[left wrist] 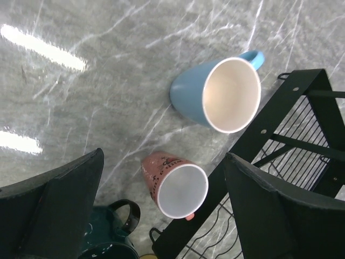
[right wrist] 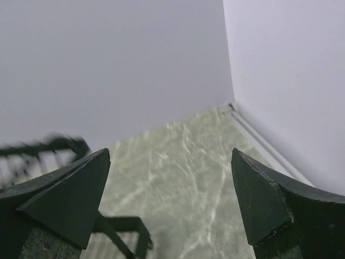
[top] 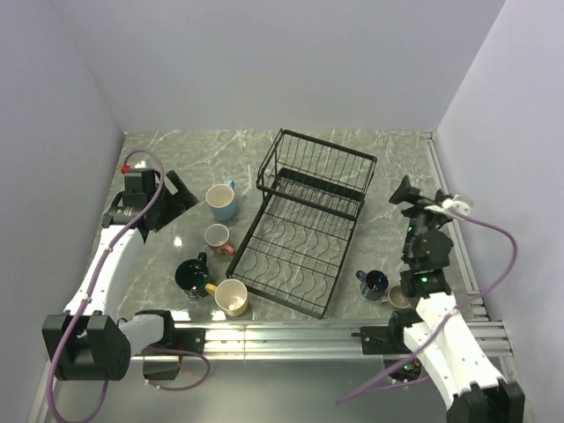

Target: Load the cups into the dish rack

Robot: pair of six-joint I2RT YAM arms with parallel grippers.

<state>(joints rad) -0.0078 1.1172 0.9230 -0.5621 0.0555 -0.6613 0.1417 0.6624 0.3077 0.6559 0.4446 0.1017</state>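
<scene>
Facing pink mug (left wrist: 175,186), left tool (left wrist: 164,156) gapes.

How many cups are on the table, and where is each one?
6. Left of the dish rack: light blue cup, pink cup, dark teal cup, cream cup. Right of it: navy cup and a beige cup partly hidden by the right arm.

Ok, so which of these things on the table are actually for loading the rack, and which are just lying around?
For the job:
dish rack
light blue mug
pink mug
dark green mug
cream mug
navy mug
small beige mug, half hidden

Not part of it:
cables
metal rail at the near edge
</scene>
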